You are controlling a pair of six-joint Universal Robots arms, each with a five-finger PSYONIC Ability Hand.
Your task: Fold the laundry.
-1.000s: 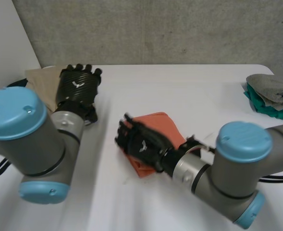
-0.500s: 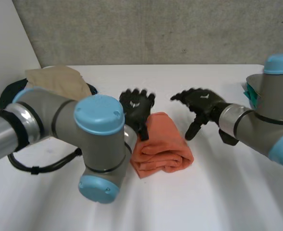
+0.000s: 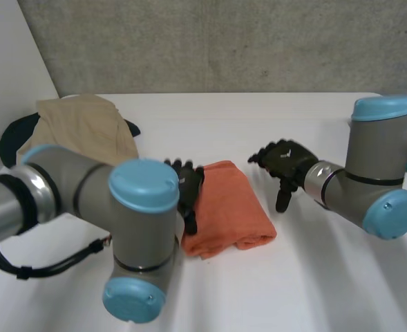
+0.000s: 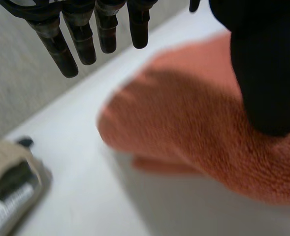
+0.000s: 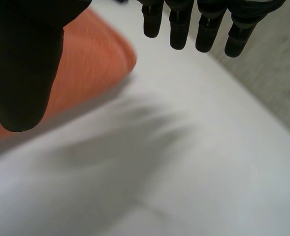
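Since a moment ago my left hand (image 3: pixel 187 185) has dropped to the edge of the orange towel (image 3: pixel 227 211), fingers straight; right hand (image 3: pixel 284 158) hangs spread nearby. Soft, floppy: I'd pinch a folded edge.

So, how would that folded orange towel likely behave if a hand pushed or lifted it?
The orange towel is soft terry cloth in loose, rounded folds, so it would probably sag and unfold if lifted by one edge. Pushed across the table, it would likely bunch rather than slide whole.
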